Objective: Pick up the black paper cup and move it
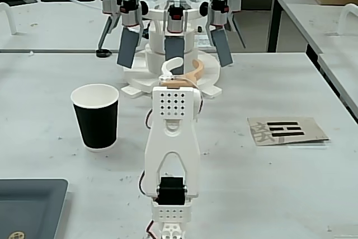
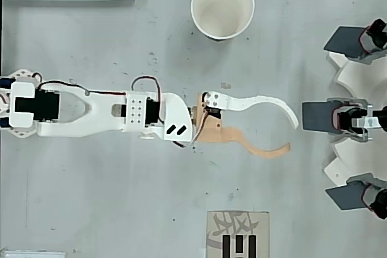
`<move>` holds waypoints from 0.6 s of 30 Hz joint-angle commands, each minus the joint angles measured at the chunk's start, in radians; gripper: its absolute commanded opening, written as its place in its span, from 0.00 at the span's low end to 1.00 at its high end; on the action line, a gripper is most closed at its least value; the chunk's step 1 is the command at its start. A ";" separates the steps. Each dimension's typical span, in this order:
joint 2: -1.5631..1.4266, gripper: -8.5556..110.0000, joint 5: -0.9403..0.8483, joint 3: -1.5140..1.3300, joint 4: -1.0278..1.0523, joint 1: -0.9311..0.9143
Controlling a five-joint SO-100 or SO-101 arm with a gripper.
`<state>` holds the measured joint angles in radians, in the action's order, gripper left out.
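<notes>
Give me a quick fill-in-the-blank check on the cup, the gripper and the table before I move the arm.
1. The black paper cup stands ____ on the table.
2. Inside, the cup looks ____.
3. The gripper has its jaws ____, holding nothing.
4. In the overhead view, the printed card lies on the side of the arm ____ the cup.

Missing words: upright; empty; open; opposite
</notes>
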<state>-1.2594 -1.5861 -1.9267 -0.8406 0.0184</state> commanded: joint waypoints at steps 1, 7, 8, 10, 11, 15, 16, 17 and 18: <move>-0.075 0.17 -0.020 -0.086 -0.094 -0.011; -0.078 0.17 -0.017 -0.087 -0.094 -0.011; -0.078 0.17 -0.017 -0.087 -0.094 -0.011; -0.078 0.17 -0.017 -0.087 -0.094 -0.011; -0.078 0.17 -0.017 -0.087 -0.094 -0.011; -0.081 0.17 -0.014 -0.092 -0.100 -0.011; -0.084 0.17 -0.014 -0.098 -0.103 -0.011; -0.091 0.17 -0.012 -0.106 -0.106 -0.011; -0.097 0.18 -0.012 -0.115 -0.109 -0.011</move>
<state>-1.2763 -1.5984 -2.0433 -0.9204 0.0153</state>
